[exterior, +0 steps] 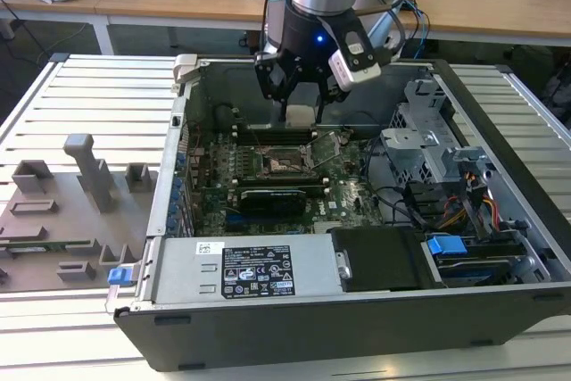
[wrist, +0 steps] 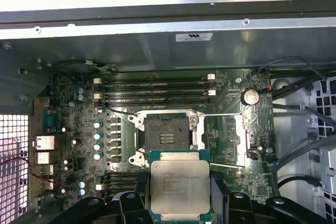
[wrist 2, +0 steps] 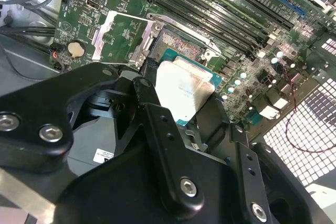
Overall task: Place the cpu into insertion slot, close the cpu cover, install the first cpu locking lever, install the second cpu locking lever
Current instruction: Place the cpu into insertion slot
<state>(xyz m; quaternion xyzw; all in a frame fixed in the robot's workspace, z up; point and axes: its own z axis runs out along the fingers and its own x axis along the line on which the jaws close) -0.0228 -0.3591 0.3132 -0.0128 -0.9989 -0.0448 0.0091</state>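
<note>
Claw point(wrist: 179, 199) clamped on the cpu point(wrist: 179, 179), hovering near the insertion slot point(wrist: 167, 139) (cpu cover point(wrist 2: 105, 27) open). Any tilt or offset could bend pins.

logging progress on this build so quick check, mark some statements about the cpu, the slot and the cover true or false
1. The fingers grip the cpu. True.
2. The cpu is seated in the insertion slot. False: the slot is empty and its pin field is bare.
3. The cpu cover is shut over the slot. False: it is swung open beside the slot.
4. Long black memory slots run alongside the insertion slot. True.
</note>
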